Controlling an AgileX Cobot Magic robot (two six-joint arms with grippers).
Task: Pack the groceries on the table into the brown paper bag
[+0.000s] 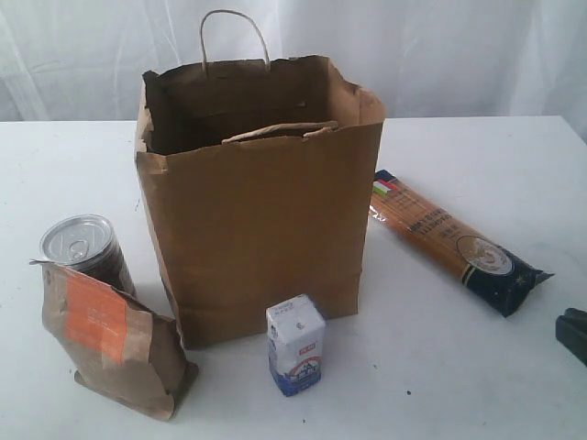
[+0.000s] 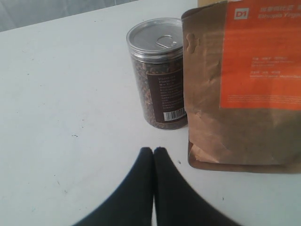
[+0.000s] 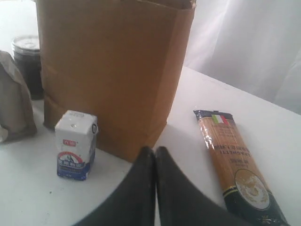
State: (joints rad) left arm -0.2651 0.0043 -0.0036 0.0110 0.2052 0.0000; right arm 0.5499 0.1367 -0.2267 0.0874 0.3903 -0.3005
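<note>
The brown paper bag (image 1: 261, 197) stands open in the middle of the white table (image 1: 459, 367). To its left stand a silver-topped can (image 1: 81, 247) and, in front of it, a kraft pouch with an orange label (image 1: 110, 335). A small white-blue carton (image 1: 295, 344) stands in front of the bag, and a long spaghetti packet (image 1: 454, 240) lies to its right. My left gripper (image 2: 154, 150) is shut and empty, just short of the can (image 2: 157, 70) and pouch (image 2: 244, 84). Also shut and empty, my right gripper (image 3: 155, 150) points between the carton (image 3: 75, 145) and the spaghetti (image 3: 233, 162); it shows at the exterior view's right edge (image 1: 573, 335).
A white curtain (image 1: 440, 50) hangs behind the table. The bag's twisted handle (image 1: 235, 37) sticks up at its far rim.
</note>
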